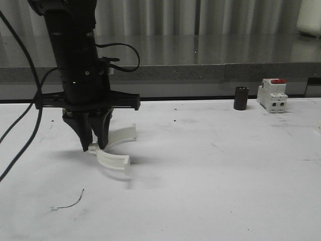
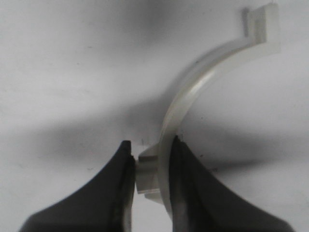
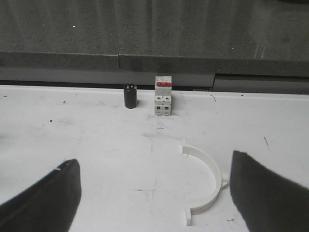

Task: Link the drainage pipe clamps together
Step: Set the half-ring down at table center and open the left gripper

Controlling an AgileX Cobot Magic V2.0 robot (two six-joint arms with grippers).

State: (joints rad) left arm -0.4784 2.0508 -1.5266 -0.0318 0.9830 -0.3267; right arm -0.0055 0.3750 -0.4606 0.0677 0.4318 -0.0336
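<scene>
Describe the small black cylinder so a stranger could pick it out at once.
Look along the far edge of the white table, toward its right side. There a short black cylinder stands upright just left of the white breaker. It is plain, dark and round; the breaker is boxy, white and red-topped.

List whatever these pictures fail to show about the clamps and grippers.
- Left wrist view: the held clamp runs off the picture edge between the fingers of the left gripper, so its other end is cut off.
- Front view: the gripper's fingers hide the grip point. Whether this clamp touches the table cannot be told.
- Right wrist view: the underside of the second clamp is hidden.
</scene>
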